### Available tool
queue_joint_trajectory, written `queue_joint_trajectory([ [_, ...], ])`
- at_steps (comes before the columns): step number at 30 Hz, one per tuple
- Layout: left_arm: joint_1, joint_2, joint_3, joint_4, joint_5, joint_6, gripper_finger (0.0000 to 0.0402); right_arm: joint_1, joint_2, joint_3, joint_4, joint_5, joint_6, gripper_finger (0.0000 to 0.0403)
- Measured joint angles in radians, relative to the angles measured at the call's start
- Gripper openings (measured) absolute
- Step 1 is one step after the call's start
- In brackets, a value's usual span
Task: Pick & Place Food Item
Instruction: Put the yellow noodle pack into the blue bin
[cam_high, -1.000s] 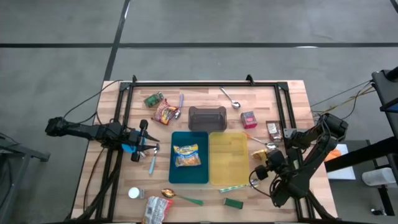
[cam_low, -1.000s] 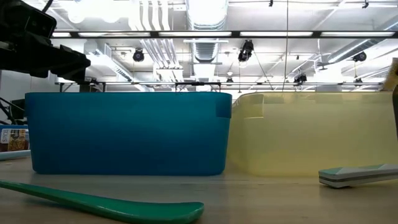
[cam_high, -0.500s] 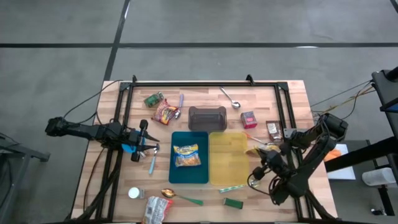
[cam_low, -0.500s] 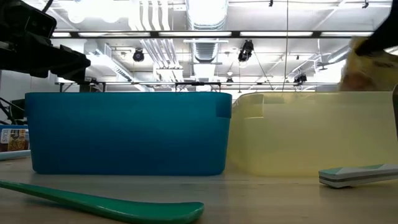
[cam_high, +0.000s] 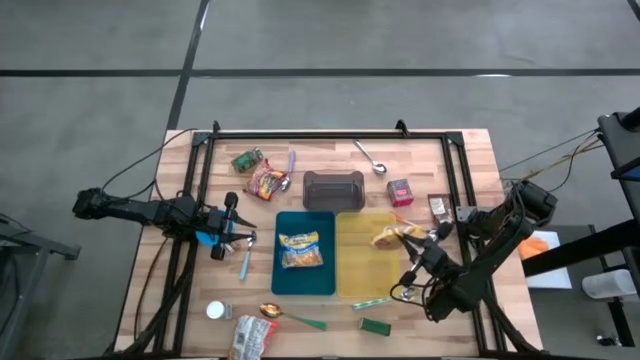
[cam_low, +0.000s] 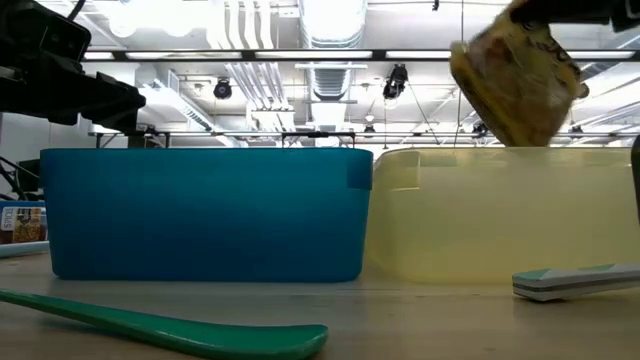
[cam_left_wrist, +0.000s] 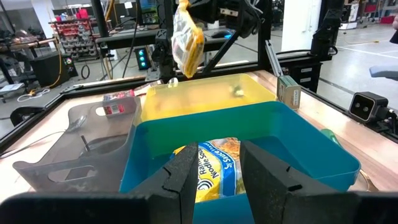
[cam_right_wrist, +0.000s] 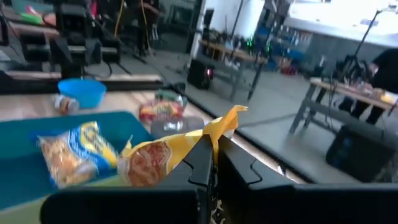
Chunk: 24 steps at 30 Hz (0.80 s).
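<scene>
A yellow snack bag hangs over the yellow bin, with my right gripper shut on it. In the low view the bag is above the yellow bin's rim. Beside it, the blue bin holds a blue-and-yellow snack bag. My left gripper waits at the table's left, open, with nothing between its fingers. My right gripper pinches the bag's crimped end between its two shut fingers. The fingers reach in roughly level from the table's right side. The bag hangs below the hold, clear of the yellow bin.
A grey bin stands behind the two bins. Packets, a metal spoon, a small red box and a brown packet lie at the back. Near the front lie a green spoon and another bag.
My right gripper has swung from right of the yellow bin toward the table's left, turning its wrist and staying shut. The yellow bag has come with it, from beside the bin's right wall to over the bin, and it now shows above the rim in the low view.
</scene>
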Motion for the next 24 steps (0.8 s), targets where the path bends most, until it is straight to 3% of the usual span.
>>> queue_joint_trajectory([
  [8,0.000,0.000,0.000,0.000,0.000,0.000,0.0120,-0.052,0.000,0.063,0.003,0.052,-0.037,0.0010],
  [18,0.000,0.000,0.000,0.000,0.000,0.002,0.0120,-0.173,0.000,0.164,0.065,0.046,-0.287,0.0010],
  [21,0.000,0.000,0.000,0.000,0.000,0.002,0.0120,-0.237,0.000,0.187,0.067,-0.024,-0.323,0.0010],
  [24,0.000,0.000,0.000,0.000,0.000,0.002,0.0120,-0.308,0.000,0.210,0.074,-0.161,-0.382,0.0010],
])
